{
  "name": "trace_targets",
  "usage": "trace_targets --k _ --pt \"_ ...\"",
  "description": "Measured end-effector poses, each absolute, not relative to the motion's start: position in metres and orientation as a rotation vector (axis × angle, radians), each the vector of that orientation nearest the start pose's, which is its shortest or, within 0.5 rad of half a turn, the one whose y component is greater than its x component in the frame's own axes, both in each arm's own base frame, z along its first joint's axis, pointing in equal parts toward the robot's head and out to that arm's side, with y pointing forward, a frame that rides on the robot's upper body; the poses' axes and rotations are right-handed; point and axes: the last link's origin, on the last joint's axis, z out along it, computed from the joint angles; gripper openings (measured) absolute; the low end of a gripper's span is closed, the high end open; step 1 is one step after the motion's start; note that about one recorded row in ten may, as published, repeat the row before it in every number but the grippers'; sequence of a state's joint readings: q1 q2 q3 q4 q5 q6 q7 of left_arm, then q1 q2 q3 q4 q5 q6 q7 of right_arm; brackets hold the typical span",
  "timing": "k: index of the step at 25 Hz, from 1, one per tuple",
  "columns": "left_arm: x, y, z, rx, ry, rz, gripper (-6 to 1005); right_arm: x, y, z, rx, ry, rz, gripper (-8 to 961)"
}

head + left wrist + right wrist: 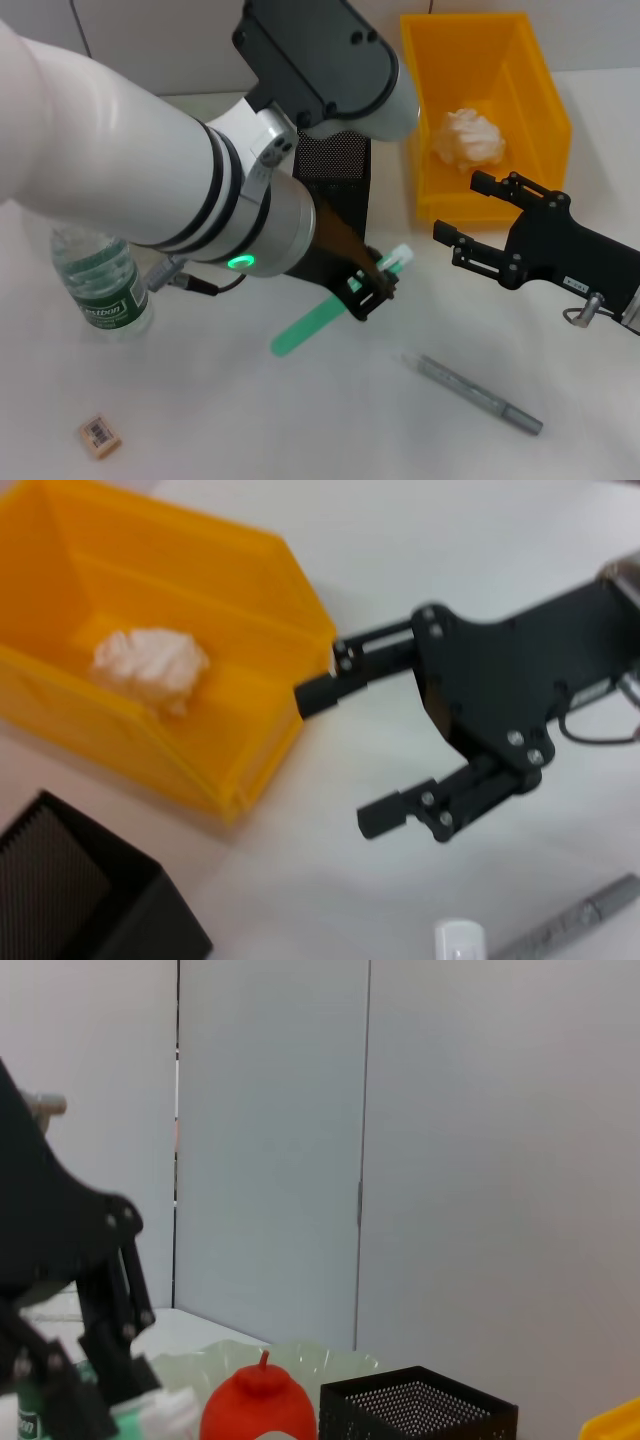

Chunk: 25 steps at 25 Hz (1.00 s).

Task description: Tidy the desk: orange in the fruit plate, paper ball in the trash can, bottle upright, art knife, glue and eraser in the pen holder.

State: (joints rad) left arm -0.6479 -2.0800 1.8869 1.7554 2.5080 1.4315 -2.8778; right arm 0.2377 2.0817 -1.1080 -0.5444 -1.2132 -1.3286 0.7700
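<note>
Paper ball (468, 138) is already in the trash can (530, 70), orange (262, 1405) is on the fruit plate (330, 1362), bottle (100, 280) is upright at the left. Left gripper (370, 290) is clamped on the green glue stick (325, 318) right by the pen holder (335, 165); right gripper (478, 220) hangs open beside the can. The silver art knife (475, 392) and near-left eraser (100, 436) still lie on the desk.

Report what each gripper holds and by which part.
Left gripper holds the green glue stick near its white-capped end, clear of the table. Right gripper is open, holding nothing.
</note>
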Motion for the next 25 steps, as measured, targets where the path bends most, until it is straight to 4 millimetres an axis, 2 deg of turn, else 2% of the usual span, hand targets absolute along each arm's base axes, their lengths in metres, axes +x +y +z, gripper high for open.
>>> trace_targets --k 15,25 --pt "-0.018 0.292 -0.032 -2.731 -0.328 0.04 198 0.304 0.289 -0.011 -2.265 0.327 0.807 767" --pt "-0.008 0.299 -0.018 -2.657 -0.27 -0.142 198 0.304 0.289 -0.011 -2.265 0.329 0.806 766"
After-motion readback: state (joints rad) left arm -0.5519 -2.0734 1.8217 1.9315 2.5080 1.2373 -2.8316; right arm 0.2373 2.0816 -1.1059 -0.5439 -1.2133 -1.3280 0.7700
